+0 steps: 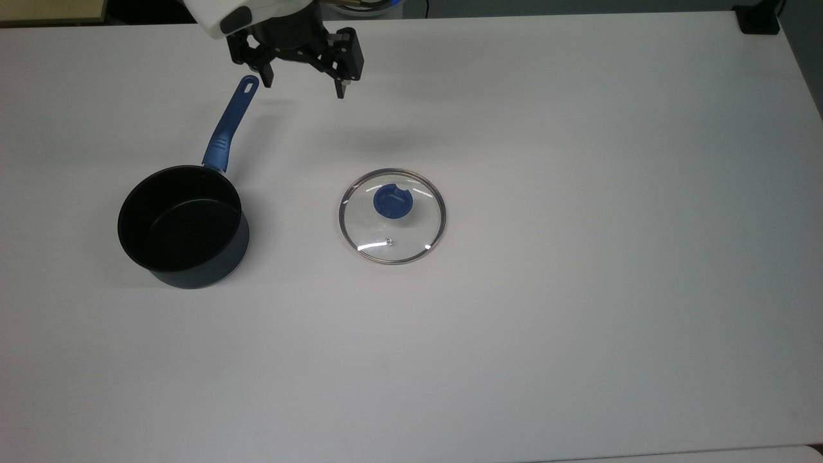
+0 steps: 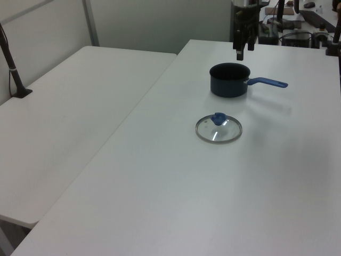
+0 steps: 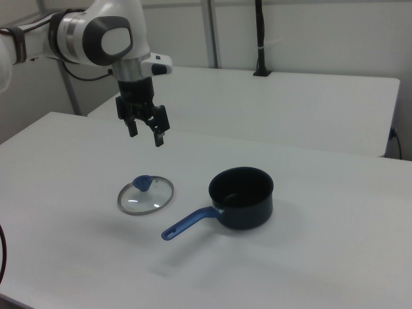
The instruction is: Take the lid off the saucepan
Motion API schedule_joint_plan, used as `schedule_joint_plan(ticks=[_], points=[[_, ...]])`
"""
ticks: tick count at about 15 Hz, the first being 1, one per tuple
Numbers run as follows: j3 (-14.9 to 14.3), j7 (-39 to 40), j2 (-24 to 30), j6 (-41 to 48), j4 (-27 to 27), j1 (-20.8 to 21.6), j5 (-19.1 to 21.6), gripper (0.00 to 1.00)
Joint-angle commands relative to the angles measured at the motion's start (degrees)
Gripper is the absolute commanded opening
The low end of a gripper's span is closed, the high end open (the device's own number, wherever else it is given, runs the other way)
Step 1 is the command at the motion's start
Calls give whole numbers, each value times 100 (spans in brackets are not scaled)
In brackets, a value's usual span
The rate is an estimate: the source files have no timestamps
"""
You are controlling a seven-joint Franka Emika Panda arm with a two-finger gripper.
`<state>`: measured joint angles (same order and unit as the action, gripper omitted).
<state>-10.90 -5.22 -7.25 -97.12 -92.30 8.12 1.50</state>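
The glass lid [image 1: 391, 216] is seen lying flat on the white worktop [image 1: 578, 289], well apart from the navy saucepan [image 1: 183, 226], which stands uncovered on the top view's left with its blue handle [image 1: 229, 125] pointing away. The pincer [image 1: 301, 80] is held raised in the air, spread and gripping nothing, near the handle's end in the top view.

You have a wide white rectangular tabletop [image 1: 578, 321], a second white table [image 2: 69, 106] beside it across a narrow gap, and a black upright post [image 2: 11, 66] clamped at that second table's far edge.
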Motion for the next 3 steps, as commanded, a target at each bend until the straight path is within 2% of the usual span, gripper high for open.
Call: schedule_joint_plan(ticks=[1, 3], points=[[-18, 13, 57, 36, 54, -56, -114, 100], [-26, 39, 75, 36, 63, -65, -149, 100]])
